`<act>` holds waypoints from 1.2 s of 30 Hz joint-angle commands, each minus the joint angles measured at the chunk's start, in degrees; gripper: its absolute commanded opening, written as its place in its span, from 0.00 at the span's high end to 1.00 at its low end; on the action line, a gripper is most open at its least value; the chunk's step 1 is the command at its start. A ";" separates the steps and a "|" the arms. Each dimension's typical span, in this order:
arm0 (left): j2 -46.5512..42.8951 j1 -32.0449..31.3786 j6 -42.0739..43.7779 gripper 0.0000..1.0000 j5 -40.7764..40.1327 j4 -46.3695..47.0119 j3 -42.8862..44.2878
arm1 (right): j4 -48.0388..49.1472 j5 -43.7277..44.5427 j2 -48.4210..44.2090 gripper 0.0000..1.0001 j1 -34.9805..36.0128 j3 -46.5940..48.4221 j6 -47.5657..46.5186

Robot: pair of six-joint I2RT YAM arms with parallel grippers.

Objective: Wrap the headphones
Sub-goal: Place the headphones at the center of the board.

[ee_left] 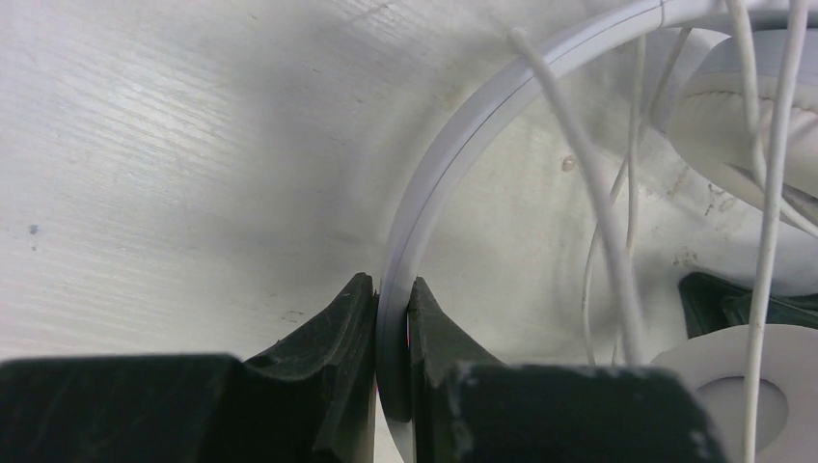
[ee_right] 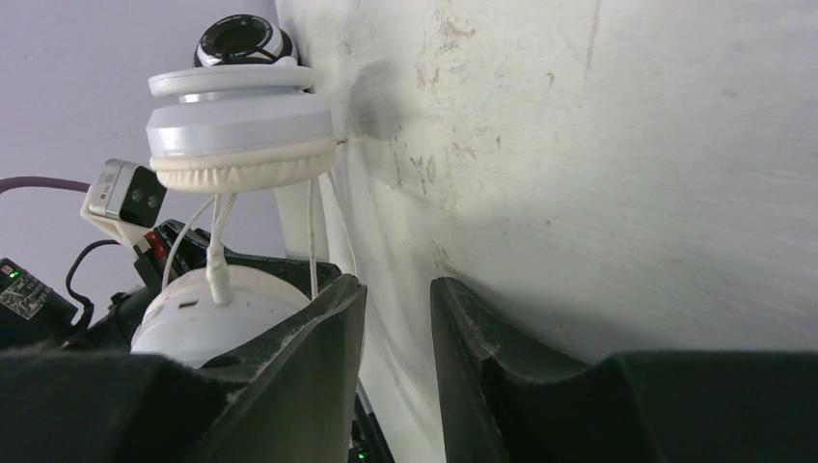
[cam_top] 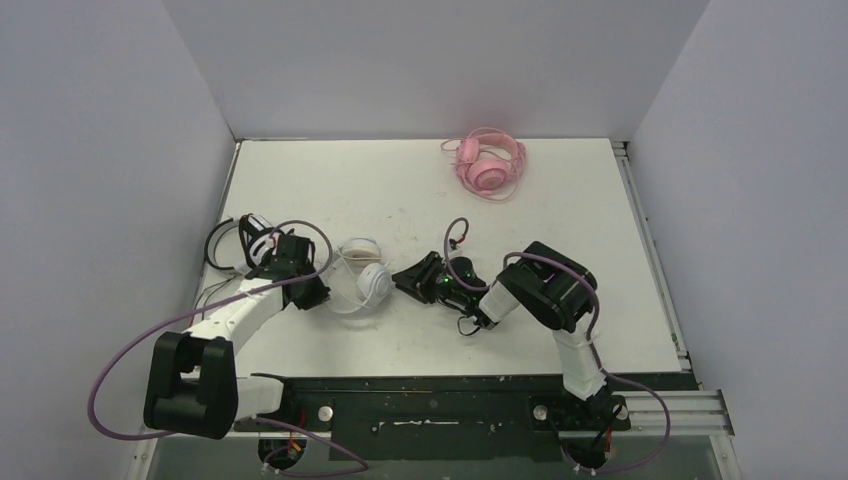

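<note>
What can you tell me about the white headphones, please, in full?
All white, plastic-looking, the white headphones sit on the table, left of centre. A thin curved headband joins two round cups with cream pads. Their thin white cable is wound around the headset in several strands. The left gripper pinches the headband between its fingers.

On the table [cam_top: 560,210] we find three headsets. The far headset [cam_top: 487,165] lies at one o'clock from the table's centre, near the back edge, well apart from the others. The middle headset [cam_top: 372,283] lies at eight o'clock from the centre, with the left headset [cam_top: 222,245] at its nine o'clock, by the left edge. Our left gripper [cam_top: 320,292] sits between those two, the middle headset's band between its jaws. Our right gripper [cam_top: 408,278] lies just at that headset's three o'clock.
</note>
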 commanded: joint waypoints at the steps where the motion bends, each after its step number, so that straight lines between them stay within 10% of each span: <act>1: -2.64 1.60 -0.25 1.00 -2.76 2.18 0.24 | -7.63 3.37 -6.89 0.64 -1.75 -3.68 -5.95; 19: 5.33 4.20 -3.68 0.99 -23.75 -14.36 10.25 | -31.65 9.66 -28.02 0.53 -3.07 -0.62 -28.88; 25: 4.47 4.24 -3.96 0.67 -25.81 -17.41 11.73 | -34.46 9.73 -31.61 0.52 -4.20 -0.53 -32.09; 36: 3.67 5.73 0.40 0.59 -22.78 -25.33 18.76 | -35.97 7.45 -35.13 0.51 -6.73 -1.37 -33.97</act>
